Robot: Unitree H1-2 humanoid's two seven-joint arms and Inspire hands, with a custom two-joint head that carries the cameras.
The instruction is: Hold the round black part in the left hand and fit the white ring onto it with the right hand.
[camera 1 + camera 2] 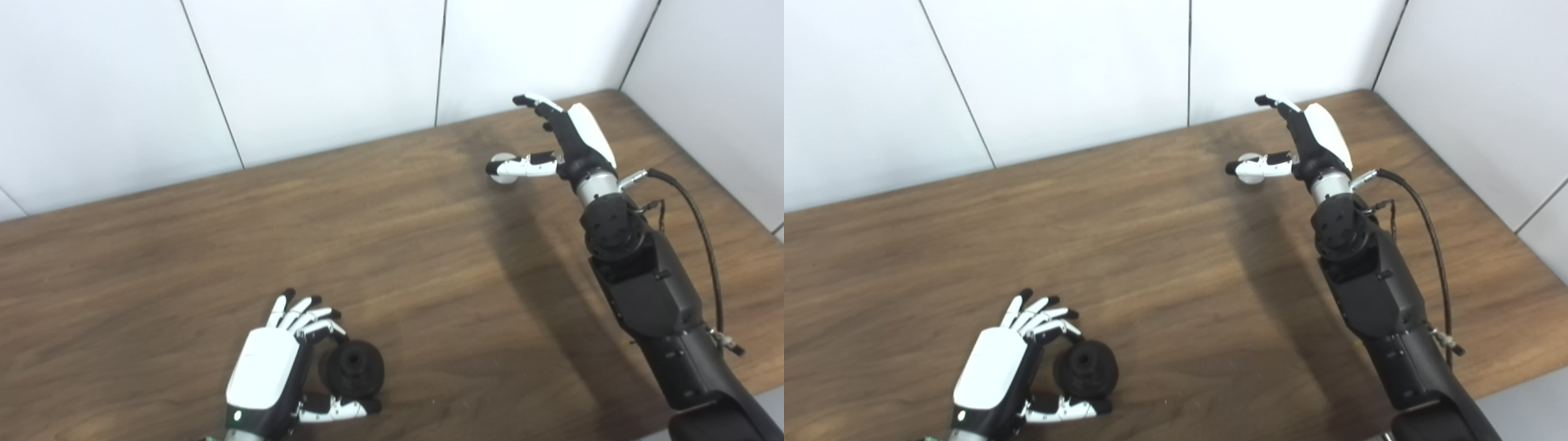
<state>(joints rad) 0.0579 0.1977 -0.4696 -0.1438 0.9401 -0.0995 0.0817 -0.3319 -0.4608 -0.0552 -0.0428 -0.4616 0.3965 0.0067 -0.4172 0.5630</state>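
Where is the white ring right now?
The white ring lies on the table at the far right, near the back wall, just under the thumb of the open right hand, not yet picked up.

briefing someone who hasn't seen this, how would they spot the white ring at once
Start at the far right corner of the wooden table, where the two white walls meet. The right hand reaches there, fingers apart. Under its thumb lies the white ring, the only small pale round thing on the wood; the round black part sits near the left hand.
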